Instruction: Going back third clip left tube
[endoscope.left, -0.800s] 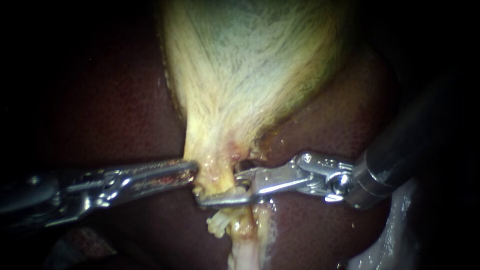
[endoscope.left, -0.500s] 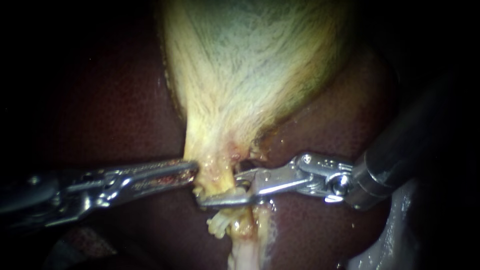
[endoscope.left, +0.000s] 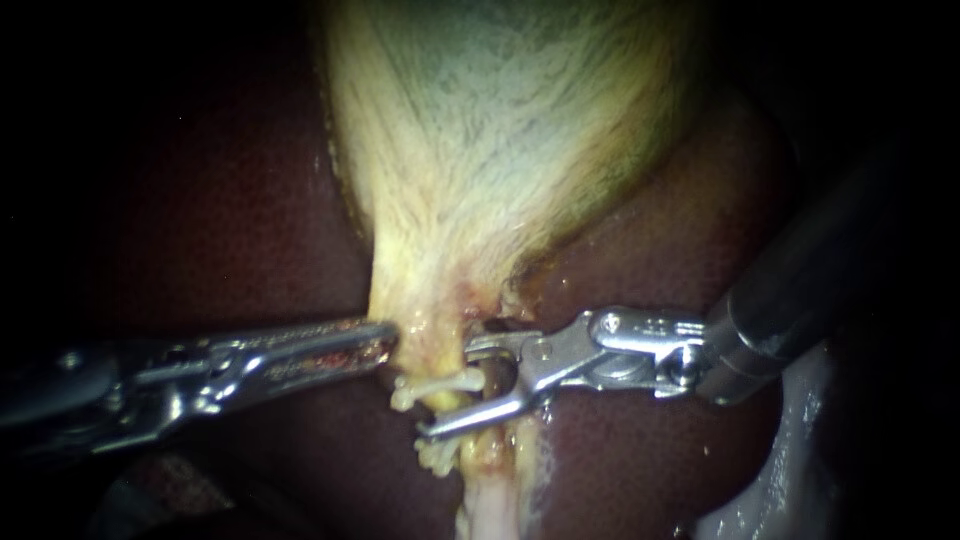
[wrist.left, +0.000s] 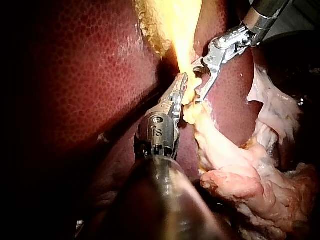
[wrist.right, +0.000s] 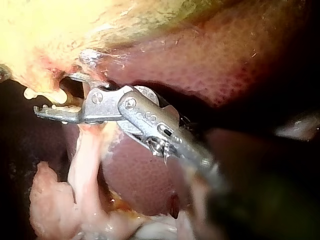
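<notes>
The right instrument (endoscope.left: 447, 392) has its jaws spread wide, gripping nothing. The upper jaw lies against the foot of the gallbladder (endoscope.left: 500, 150) and the lower jaw slants down across the tube (endoscope.left: 488, 495). The clip (endoscope.left: 422, 386) sits in the gap between them, closed on the tube just under the gallbladder's narrow end. It is nearer the lower jaw's tip than the hinge. The right wrist view shows the same: the white clip ahead of the hinge, between the two jaws, with the lower jaw passing under it.

The left instrument (endoscope.left: 385, 345) has its jaws drawn together, pinching the edge of the gallbladder's narrow end. Its tip is just above the clip's near end. Whether the two touch I cannot tell.

A second clip (endoscope.left: 433, 455) lies lower on the same tube, just beyond the right instrument's lower jaw.

All of this rests on the liver (endoscope.left: 650, 250), dark red and finely mottled, which fills the field on both sides of the pale yellow gallbladder. Loose pale tissue (endoscope.left: 780, 480) lies at the lower right, under the right instrument's shaft. The surroundings are dark.

In the endoscope view the tube runs nearly straight down from the gallbladder. The clip's long axis lies across it, close to level, its left end dipping slightly and pointing toward the left instrument.
</notes>
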